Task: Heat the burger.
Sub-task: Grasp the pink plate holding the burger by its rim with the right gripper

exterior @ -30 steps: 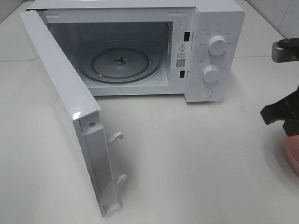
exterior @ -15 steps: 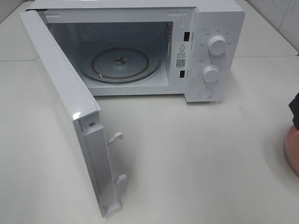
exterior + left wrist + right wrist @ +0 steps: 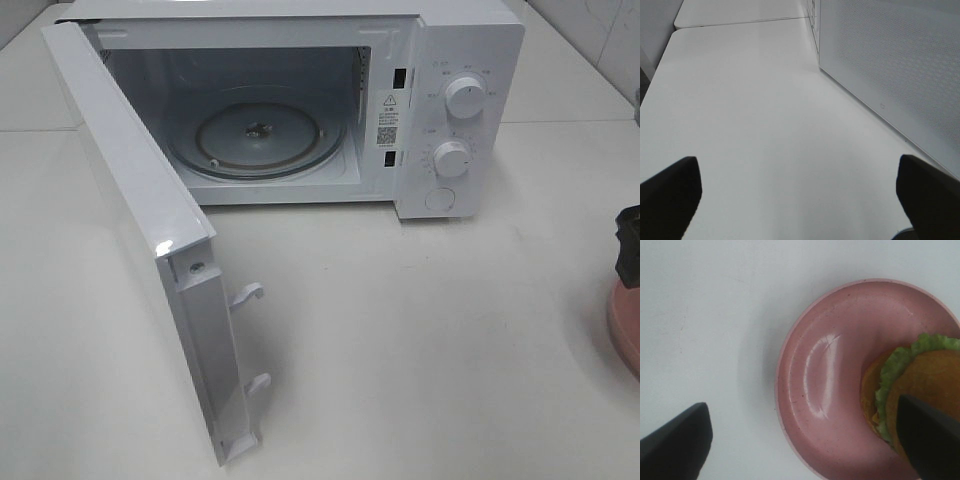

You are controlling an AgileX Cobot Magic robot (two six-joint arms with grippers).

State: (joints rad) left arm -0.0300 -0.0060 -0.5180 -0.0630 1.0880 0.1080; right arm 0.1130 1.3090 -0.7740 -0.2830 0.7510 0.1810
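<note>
On the white table [image 3: 420,330], right of the open microwave [image 3: 300,110], the burger [image 3: 925,385] sat on a pink plate [image 3: 820,380]. The right gripper [image 3: 801,407] hung above, spread wide and empty; closing off-centre could tip the plate.

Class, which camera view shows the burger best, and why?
The right wrist view: the burger sits on the pink plate, bun and lettuce clear. The high view catches only the plate's edge, no burger; the left wrist view shows neither.

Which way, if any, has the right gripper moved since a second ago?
Yes: the right gripper drew rightward, away from the microwave, nearly out of view.
</note>
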